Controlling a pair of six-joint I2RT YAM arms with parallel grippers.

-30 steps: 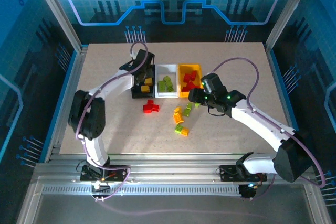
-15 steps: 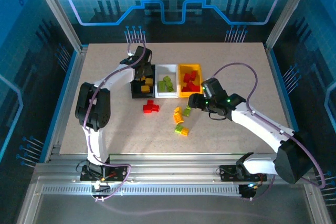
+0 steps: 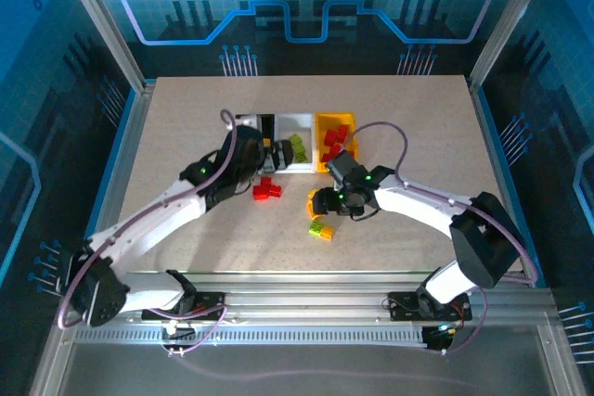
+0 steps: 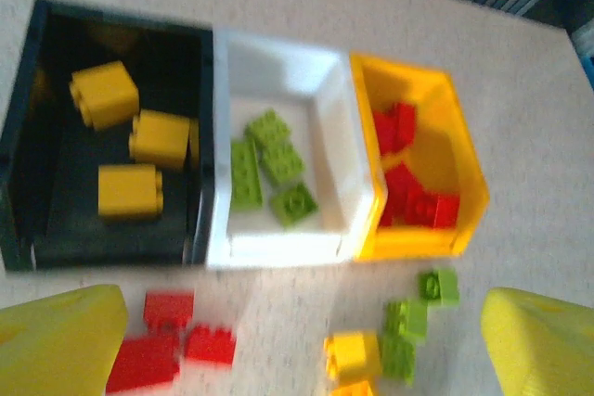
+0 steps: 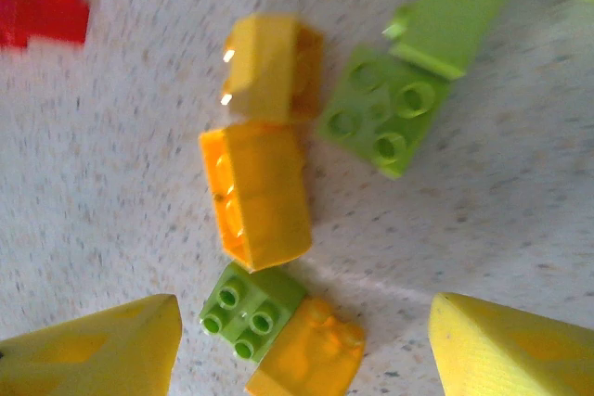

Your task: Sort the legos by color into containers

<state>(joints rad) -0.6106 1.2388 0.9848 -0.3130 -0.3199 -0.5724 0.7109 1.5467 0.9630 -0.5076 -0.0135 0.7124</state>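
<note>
Three containers stand side by side: a black bin (image 4: 56,192) with yellow legos (image 4: 130,150), a white bin (image 4: 278,248) with green legos (image 4: 269,169), and a yellow bin (image 4: 464,164) with red legos (image 4: 408,183). My left gripper (image 4: 302,350) (image 3: 272,155) hovers open and empty just in front of the bins. Loose red legos (image 3: 266,189) lie on the table below it. My right gripper (image 5: 302,350) (image 3: 318,203) is open, low over a loose cluster. A green brick (image 5: 249,308) joined to an orange one (image 5: 311,364) lies between its fingertips, untouched. More orange (image 5: 260,194) and green (image 5: 385,113) bricks lie beyond.
In the top view the bins (image 3: 299,119) sit at the middle of the beige table (image 3: 418,127), and my left arm covers part of the black one (image 3: 265,127). The loose pile (image 3: 320,226) lies in front of them. Metal frame posts stand at the table's corners.
My left gripper has opened and pulled back from above the black bin toward the near side. My right gripper has moved left and down over the loose orange and green bricks.
</note>
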